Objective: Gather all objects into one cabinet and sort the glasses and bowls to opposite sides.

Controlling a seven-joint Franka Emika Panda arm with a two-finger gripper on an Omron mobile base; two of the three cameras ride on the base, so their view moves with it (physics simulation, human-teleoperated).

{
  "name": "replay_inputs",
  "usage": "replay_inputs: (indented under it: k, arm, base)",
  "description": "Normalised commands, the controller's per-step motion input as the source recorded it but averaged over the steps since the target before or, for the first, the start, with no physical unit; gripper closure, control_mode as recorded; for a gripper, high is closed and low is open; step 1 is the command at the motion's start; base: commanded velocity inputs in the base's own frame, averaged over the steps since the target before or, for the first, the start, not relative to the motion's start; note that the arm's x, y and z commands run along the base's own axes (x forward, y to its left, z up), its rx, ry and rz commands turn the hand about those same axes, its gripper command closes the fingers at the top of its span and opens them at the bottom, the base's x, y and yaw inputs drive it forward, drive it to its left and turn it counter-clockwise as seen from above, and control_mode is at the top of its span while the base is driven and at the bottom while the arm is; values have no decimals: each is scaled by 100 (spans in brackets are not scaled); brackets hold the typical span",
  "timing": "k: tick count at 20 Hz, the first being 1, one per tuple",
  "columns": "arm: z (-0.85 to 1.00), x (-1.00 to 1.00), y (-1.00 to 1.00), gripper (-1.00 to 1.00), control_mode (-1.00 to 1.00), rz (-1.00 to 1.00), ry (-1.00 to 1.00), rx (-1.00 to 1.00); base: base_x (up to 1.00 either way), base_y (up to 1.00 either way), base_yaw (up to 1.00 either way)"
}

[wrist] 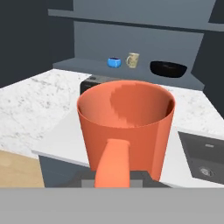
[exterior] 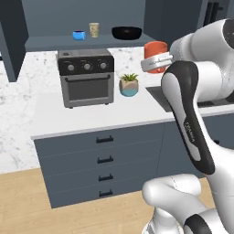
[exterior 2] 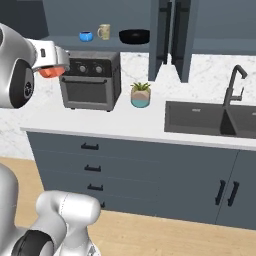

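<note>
The tool (wrist: 113, 177) grips an orange cup (wrist: 127, 127) held above the table (exterior: 91, 116). On the cabinet shelf (exterior: 50, 43) stand 3 vessels: blue bowl (exterior: 79, 35), beige cup (exterior: 94, 29), black bowl (exterior: 126, 32).

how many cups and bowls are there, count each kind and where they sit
cups: 2, the orange cup held in the shut tool, the beige cup on the cabinet shelf
bowls: 2, the blue bowl and the black bowl, both on that shelf
total: 4
</note>
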Motion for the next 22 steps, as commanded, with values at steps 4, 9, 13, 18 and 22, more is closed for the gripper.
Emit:
replay_inputs:
  k: [4,9,13,18,22]
  arm:
    - [0,0,0,100,100,0,0,0]
    - [0,0,0,100,100,0,0,0]
    - [0,0,0,100,100,0,0,0]
    - [33,0,0,100,-100,0,0,0]
    - [49,0,0,100,-100,0,0,4]
  base:
    - [18,3,0]
    - [13,0,0]
    - [1,1,0]
    - [0,0,0]
    - [0,0,0]
